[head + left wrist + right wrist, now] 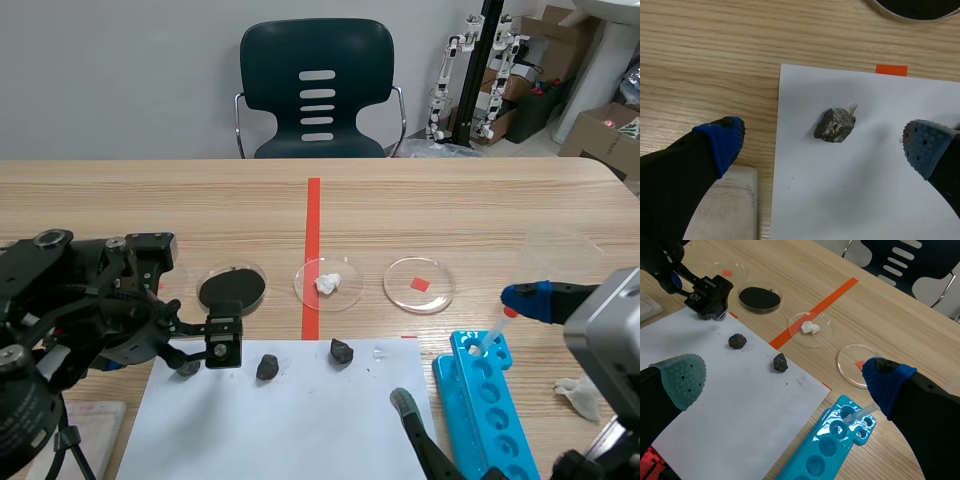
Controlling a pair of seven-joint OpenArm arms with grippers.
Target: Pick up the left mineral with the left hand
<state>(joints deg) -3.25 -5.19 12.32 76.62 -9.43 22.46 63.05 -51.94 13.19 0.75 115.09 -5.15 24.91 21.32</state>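
Fingers spread, the left tool (pixel 824 144) straddles the left mineral (pixel 835 125) lying on white paper (pixel 865 200), not touching it.

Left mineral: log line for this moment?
left fingers: open, above left mineral | left mineral: on paper, ungripped | right fingers: open, near rack

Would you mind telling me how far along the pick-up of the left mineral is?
Done: the open left claw is lined up over the dark rough mineral lump on the white paper sheet. In hand: nothing gripped; both pads are clear of the lump. Left: lowering, closing and lifting.
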